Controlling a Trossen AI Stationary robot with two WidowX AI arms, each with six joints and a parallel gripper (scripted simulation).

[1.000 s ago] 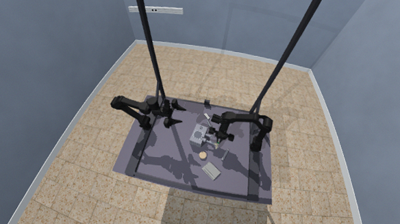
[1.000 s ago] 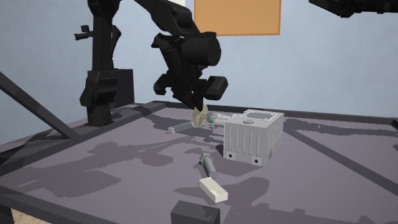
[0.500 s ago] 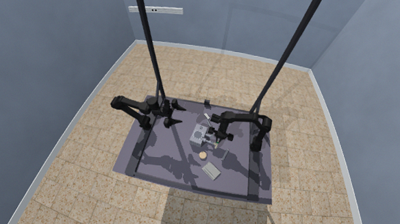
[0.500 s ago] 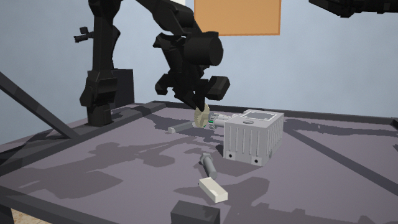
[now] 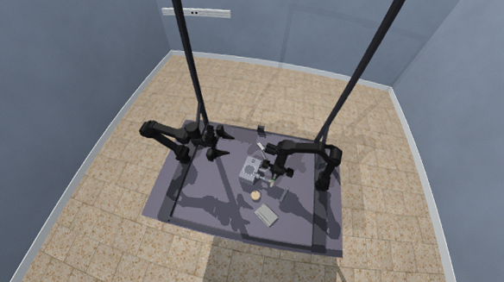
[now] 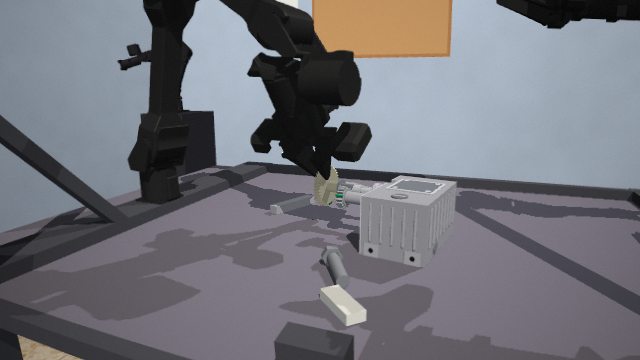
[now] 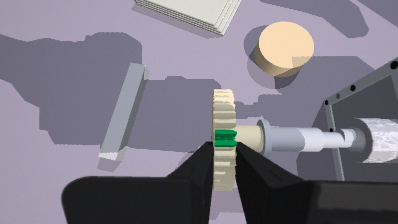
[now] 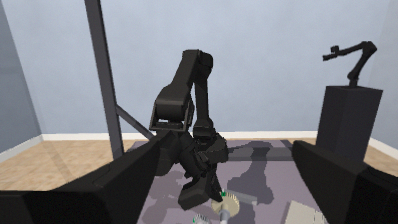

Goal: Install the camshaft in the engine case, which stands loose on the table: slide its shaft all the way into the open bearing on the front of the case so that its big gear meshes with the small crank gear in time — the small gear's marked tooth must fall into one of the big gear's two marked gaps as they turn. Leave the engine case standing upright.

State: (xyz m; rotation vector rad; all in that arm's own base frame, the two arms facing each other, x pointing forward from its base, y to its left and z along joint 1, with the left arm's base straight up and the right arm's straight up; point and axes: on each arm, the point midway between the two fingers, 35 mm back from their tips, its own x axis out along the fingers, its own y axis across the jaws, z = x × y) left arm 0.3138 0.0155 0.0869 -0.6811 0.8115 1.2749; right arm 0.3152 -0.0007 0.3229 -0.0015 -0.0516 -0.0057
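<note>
- Left arm: matte black, angular links.
- Its wrist housing, at twelve o'clock in the exterior view: a smooth, stubby cylinder.
- Right arm: matching black, at nine o'clock from above.
- Left claw and right claw: black, wedge-shaped fingers narrowing to tips.

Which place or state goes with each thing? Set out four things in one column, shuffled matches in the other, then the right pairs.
1. Big gear
2. Engine case
3. Right tool
4. Tan cylinder

A. Open, with nothing between its fingers
B. Standing upright on the table, slotted walls and a square panel on top
C. Pinched in the left tool, green mark on its teeth
D. On the table, between the case and the pale ridged block

Pairs: 1-C, 2-B, 3-A, 4-D
</note>
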